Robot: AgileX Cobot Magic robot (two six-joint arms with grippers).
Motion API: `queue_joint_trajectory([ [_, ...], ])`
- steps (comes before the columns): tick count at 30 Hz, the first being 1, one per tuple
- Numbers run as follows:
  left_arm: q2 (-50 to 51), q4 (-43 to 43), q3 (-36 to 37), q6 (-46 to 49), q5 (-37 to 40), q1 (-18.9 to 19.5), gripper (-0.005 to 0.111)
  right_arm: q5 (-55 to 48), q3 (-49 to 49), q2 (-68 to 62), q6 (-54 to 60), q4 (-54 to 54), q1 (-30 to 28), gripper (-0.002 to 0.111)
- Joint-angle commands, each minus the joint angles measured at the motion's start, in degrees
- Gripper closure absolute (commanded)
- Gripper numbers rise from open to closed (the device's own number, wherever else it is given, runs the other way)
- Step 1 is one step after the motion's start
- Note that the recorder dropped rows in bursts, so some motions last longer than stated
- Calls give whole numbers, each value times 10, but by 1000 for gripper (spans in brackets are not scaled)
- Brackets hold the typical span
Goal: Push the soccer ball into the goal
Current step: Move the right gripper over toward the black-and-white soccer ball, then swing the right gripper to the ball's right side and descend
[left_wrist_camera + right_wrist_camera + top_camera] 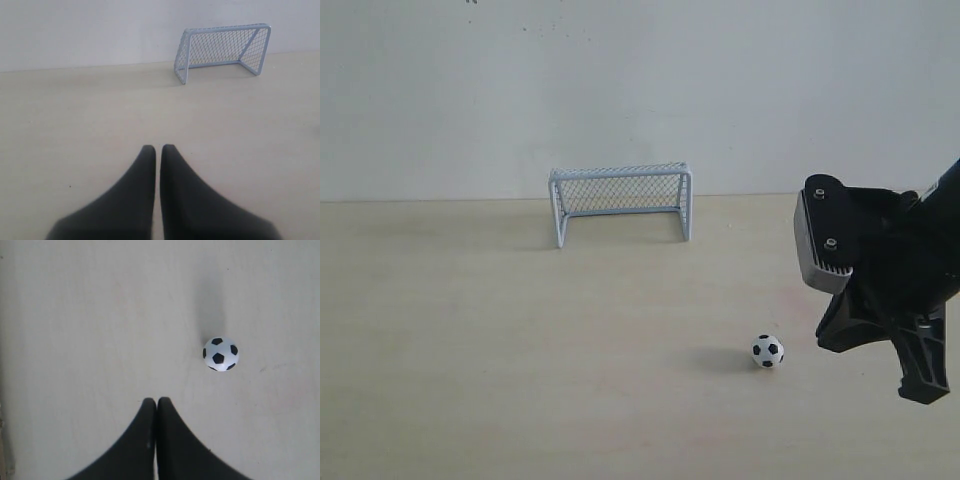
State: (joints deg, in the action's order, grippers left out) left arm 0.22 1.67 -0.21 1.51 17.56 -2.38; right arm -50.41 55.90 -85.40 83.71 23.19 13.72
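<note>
You see the black right gripper [156, 402], fingers together, near the small black-and-white soccer ball [768, 351]; the white-framed mesh goal [620, 189] stands well apart.

This is looking like a lab-style robot test bench: a pale wood-look worktop [470, 380] is meeting a plain white wall [620, 80], a black robot arm [880, 260] is hanging over it, and a miniature goal [620, 190] is standing on it.

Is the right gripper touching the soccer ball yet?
Apart. The right wrist view shows bare table between the right gripper and the soccer ball.
</note>
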Motion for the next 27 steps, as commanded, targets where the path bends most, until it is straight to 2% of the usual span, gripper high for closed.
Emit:
queue_joint_trajectory([
  [1,-2,5,2,-2,0,1,102,0,2,2,0,3,1,108],
  [16,-2,5,2,-2,0,1,102,54,2,2,-2,26,1,108],
  [27,-2,5,2,-2,0,1,102,54,2,2,-12,37,1,108],
])
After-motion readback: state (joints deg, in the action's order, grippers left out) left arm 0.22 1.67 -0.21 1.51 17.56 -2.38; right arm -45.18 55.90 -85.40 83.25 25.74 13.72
